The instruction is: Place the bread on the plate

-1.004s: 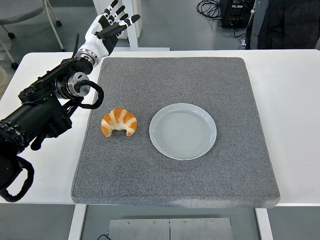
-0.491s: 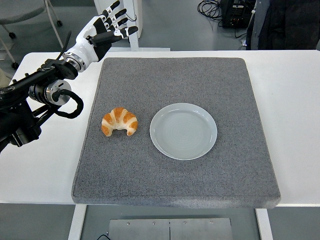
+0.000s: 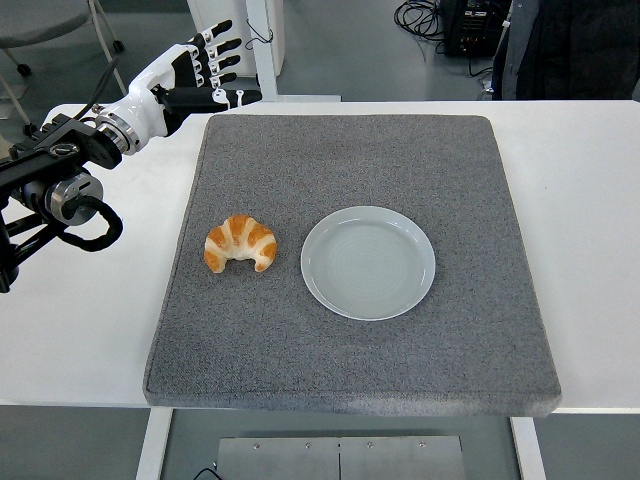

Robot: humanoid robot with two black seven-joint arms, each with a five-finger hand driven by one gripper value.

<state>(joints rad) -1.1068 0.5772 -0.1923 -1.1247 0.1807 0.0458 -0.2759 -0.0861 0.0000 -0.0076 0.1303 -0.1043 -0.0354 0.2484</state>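
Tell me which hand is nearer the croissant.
Left. The left hand hovers open beyond the mat's far left corner, well up and left of the croissant. The right hand is out of view.

left arm (image 3: 50, 190) cut off at left edge, person (image 3: 570, 48) cropped at top

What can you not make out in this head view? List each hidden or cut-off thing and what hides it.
- Right hand: not in the head view at all.
- Left arm: cut off by the left edge; only the forearm and the open left hand show.
- Person: cut off by the top edge.
- Croissant underside: hidden against the mat.
- Plate underside: likewise hidden.
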